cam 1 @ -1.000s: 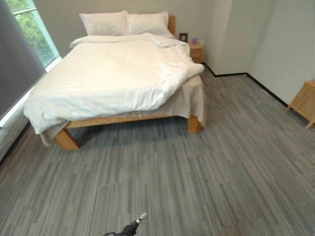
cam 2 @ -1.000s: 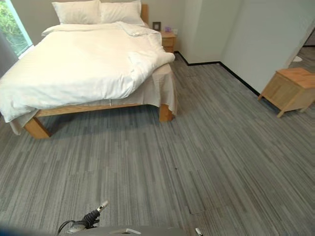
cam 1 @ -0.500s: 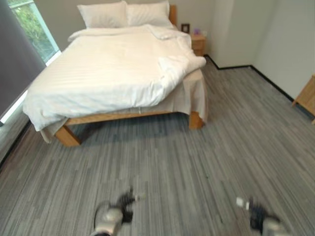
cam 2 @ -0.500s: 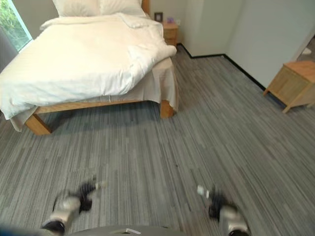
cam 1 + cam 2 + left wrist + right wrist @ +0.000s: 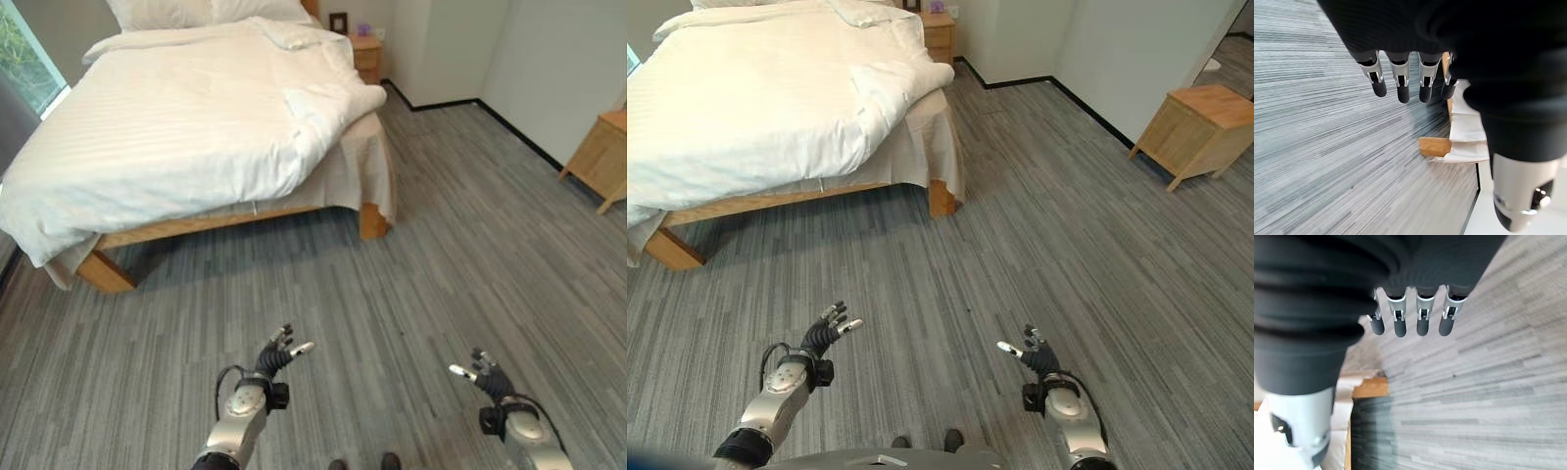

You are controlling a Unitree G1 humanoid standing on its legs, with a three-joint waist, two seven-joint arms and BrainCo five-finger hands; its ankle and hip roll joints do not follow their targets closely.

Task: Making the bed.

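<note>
A wooden-framed bed (image 5: 230,220) stands at the far side of the grey striped floor (image 5: 431,255), covered by a white duvet (image 5: 176,127) that hangs over the near edge on the left. Toward the bed's right side the duvet is bunched and folded back (image 5: 328,103), and a pale sheet (image 5: 367,171) hangs down beneath it by the near right leg. Two white pillows (image 5: 196,10) lie at the head. A small wooden nightstand (image 5: 367,57) sits beside the head, and another wooden cabinet (image 5: 598,157) stands by the right wall. Low in the view, well apart from the bed, the left robot hand (image 5: 274,357) and the right robot hand (image 5: 485,374) are raised over the floor, fingers spread and holding nothing
</note>
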